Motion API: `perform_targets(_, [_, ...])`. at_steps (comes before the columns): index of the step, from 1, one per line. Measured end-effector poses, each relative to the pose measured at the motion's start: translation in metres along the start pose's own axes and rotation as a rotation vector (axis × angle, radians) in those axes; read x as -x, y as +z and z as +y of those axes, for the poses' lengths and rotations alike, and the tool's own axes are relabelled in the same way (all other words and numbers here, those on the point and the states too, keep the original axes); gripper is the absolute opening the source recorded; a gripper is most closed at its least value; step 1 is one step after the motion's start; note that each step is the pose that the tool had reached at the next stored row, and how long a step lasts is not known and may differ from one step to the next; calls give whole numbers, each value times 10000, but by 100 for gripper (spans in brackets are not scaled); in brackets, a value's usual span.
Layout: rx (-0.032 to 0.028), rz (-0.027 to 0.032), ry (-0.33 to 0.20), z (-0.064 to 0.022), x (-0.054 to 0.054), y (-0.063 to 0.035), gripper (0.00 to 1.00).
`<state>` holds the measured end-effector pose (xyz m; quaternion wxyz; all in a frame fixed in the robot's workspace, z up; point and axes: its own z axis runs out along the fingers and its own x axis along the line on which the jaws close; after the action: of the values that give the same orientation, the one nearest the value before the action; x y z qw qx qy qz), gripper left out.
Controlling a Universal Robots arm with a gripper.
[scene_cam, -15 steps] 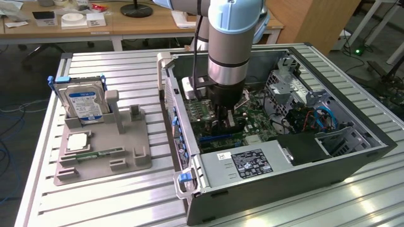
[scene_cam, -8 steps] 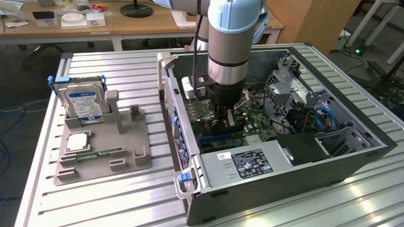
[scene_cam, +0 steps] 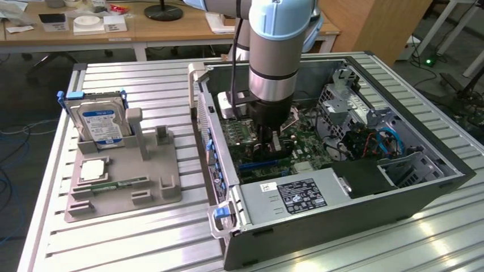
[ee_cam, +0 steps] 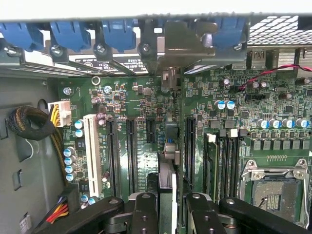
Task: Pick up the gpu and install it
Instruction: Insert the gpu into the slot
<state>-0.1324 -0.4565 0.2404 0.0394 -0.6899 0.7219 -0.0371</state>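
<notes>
End effector (ee_cam: 165, 209) down inside open computer case (scene_cam: 423, 190), clamped on gpu (ee_cam: 168, 146) held edge-on over motherboard (ee_cam: 141, 102) slots. Tip, imo: square card with slot, bracket lined up at rear blue clips (ee_cam: 73, 34), press straight, no tilt.

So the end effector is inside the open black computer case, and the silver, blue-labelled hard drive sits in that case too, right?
No. The exterior view shows the silver, blue-labelled hard drive standing in the grey plastic holder outside the open black computer case; the end effector is inside.
</notes>
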Motion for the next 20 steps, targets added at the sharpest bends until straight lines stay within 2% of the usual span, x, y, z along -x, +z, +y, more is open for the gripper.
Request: perform_targets(20, [1, -5, -43, 3, 1, 35, 27])
